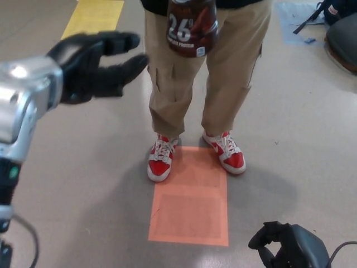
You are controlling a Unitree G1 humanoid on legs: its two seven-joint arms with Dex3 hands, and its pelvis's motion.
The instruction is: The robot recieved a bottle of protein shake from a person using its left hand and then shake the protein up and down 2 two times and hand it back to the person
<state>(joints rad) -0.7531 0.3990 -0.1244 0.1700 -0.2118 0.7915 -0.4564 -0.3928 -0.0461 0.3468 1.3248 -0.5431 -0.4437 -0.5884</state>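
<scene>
1. The protein shake bottle (192, 28) sits at the top centre of the frame, in front of the person's waist, dark brown with a large "26" on its label. Its top is cut off by the frame edge, so what holds it cannot be seen; it appears to be with the person, not the robot.
2. The left hand (95, 66) reaches in from the upper left with its black fingers (120, 40) spread apart and nothing between them. A clear gap separates it from the bottle, which hangs to its right and slightly higher.
3. That open, palm-toward-the-bottle pose suits either a release or a reach; judged against the task, the hand-over looks complete or nearly so.
4. The person (206, 84) stands facing the robot in tan trousers and red-and-white shoes (160, 159), close enough for an exchange at arm's length.
5. An orange floor mat (192, 206) lies just in front of the shoes, probably marking where the person should stand.
6. The right hand (279, 245) rests low at the bottom right of the frame, idle; whether its fingers are apart or together cannot be told.
7. A yellow floor strip (95, 17) shows at the upper left, behind the left hand.
</scene>
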